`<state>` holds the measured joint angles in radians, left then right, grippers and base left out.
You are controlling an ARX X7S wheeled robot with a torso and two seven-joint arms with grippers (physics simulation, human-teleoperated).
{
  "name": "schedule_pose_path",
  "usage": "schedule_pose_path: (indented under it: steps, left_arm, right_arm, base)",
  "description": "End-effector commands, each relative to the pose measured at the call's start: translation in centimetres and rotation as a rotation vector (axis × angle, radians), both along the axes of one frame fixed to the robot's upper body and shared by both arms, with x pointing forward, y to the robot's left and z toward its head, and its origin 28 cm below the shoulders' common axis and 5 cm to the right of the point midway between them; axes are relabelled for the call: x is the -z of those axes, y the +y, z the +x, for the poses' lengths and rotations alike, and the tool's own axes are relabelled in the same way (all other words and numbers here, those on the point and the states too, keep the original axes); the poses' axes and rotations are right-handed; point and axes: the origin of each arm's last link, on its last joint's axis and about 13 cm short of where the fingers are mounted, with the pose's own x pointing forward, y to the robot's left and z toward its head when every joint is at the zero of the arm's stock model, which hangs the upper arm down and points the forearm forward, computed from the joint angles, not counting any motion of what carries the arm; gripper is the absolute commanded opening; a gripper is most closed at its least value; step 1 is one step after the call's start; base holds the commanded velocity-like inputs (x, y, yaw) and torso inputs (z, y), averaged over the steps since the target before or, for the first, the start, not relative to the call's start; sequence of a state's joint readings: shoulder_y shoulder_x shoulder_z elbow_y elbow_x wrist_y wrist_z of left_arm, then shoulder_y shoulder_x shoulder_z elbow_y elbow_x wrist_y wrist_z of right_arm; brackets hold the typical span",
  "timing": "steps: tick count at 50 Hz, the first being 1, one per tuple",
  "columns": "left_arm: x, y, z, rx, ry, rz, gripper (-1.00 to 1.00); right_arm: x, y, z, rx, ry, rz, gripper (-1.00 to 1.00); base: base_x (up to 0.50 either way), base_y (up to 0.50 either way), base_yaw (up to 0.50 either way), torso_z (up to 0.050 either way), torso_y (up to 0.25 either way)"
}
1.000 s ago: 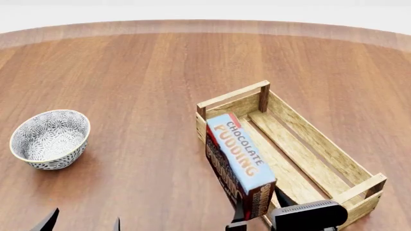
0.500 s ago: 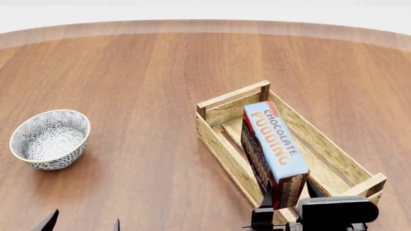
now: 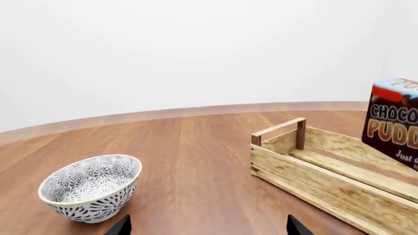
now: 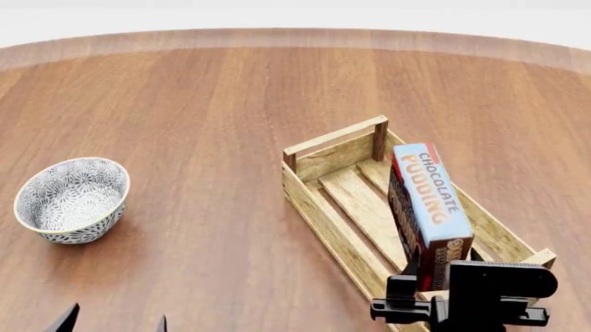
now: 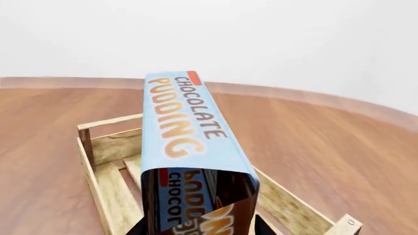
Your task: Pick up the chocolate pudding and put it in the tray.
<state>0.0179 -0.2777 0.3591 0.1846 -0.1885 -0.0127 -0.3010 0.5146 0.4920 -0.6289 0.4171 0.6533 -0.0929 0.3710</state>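
Light-blue on top and dark brown on its faces, the chocolate pudding [image 4: 428,211] is held in the right claw [image 4: 430,287], which is clamped on its near end. The carton hangs above the tray [image 4: 325,220], over the side of the tray away from the bowl [image 4: 72,199]; whether it touches the slats I cannot tell. Its long axis runs nearly along the tray's length, tilted up away from the claw, so the far end sits higher than the gripped end. From the right wrist view the chocolate pudding [image 5: 189,147] projects straight ahead of the claw, with the tray [image 5: 104,161] open below it.

My judgement is that the coming move turns on this alignment: the carton needs to go down and perhaps slightly toward the tray's middle so it clears the side wall.

Tips of the left claw [image 4: 113,323] show well apart on the bowl's side of the tray, holding nothing, far from the carton. Brown wood-grain desk [image 4: 212,104] lies bare around the tray, giving ample room. From the left wrist view the bowl [image 3: 91,187] stands well apart from the tray [image 3: 313,178].
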Motion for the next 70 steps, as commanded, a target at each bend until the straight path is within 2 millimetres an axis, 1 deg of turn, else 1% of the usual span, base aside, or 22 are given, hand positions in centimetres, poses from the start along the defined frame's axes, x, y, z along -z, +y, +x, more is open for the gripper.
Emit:
schedule_pose_path:
  steps: [1, 12, 26, 35, 52, 59, 70]
  left_arm:
    - [-0.2, 0.1, 0.1, -0.002, -0.002, -0.003, 1.00]
    - [0.0, 0.2, 0.2, -0.003, -0.001, -0.010, 1.00]
    - [0.3, 0.4, 0.2, -0.008, 0.004, -0.018, 1.00]
    - [0.5, 0.3, 0.2, -0.007, 0.007, -0.019, 1.00]
    - [0.1, 0.4, 0.1, -0.005, 0.004, -0.019, 1.00]
    - [0.4, 0.3, 0.2, -0.004, 0.007, -0.018, 1.00]
    - [0.4, 0.4, 0.2, -0.003, 0.010, -0.020, 1.00]
  right_arm:
    - [-0.4, -0.1, 1.2, 0.032, 0.032, -0.047, -1.00]
    - [-0.5, -0.2, 2.1, 0.056, 0.067, -0.064, -1.00]
    - [0.5, -0.3, 3.1, 0.083, 0.115, -0.071, -1.00]
    - [0.5, -0.3, 3.5, 0.093, 0.126, -0.070, -1.00]
    - [0.4, -0.4, 4.4, 0.110, 0.163, -0.092, -1.00]
    - [0.3, -0.3, 4.8, 0.110, 0.177, -0.099, -1.00]
    - [0.3, -0.2, 5.3, 0.114, 0.180, -0.107, -1.00]
  base:
    - [0.00, 0.00, 0.00, 0.000, 0.000]
    - [0.00, 0.00, 0.00, 0.000, 0.001]
    - [0.00, 0.00, 0.00, 0.000, 0.000]
    - [0.00, 0.00, 0.00, 0.000, 0.000]
    - [0.00, 0.00, 0.00, 0.000, 0.001]
    - [0.00, 0.00, 0.00, 0.000, 0.000]
    - [0.00, 0.00, 0.00, 0.000, 0.000]
